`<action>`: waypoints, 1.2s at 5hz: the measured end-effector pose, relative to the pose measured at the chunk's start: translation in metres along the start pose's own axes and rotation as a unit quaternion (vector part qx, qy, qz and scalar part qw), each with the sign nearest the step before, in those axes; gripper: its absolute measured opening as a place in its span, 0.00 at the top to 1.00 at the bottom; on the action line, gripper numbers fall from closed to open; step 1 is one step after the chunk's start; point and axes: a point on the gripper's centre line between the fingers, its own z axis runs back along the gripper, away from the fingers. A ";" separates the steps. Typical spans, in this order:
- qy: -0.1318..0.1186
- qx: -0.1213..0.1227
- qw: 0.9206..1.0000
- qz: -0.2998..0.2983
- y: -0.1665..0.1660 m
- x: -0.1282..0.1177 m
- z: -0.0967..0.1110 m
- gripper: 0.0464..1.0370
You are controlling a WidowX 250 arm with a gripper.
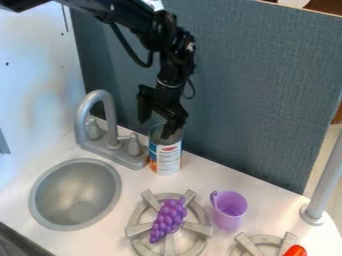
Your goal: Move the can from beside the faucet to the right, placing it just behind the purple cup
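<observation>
Where the cylindrical, labelled can (pixel 165 156) opens in a round rim, the claw (pixel 155 127) hangs with black fingers spread.

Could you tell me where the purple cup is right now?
In the camera view, the purple cup sits right of centre, beside the burner with the grapes.

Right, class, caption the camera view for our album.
The tool at an open can, purple grapes on a burner, a purple cup beside it.
</observation>
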 end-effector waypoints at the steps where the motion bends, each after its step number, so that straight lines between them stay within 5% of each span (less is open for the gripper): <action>1: 0.011 0.006 1.000 0.022 0.014 0.009 -0.011 0.04; 5: 0.020 -0.017 0.999 0.034 0.014 0.011 -0.030 0.04; 6: 0.012 -0.059 0.998 0.032 -0.003 0.004 -0.029 0.04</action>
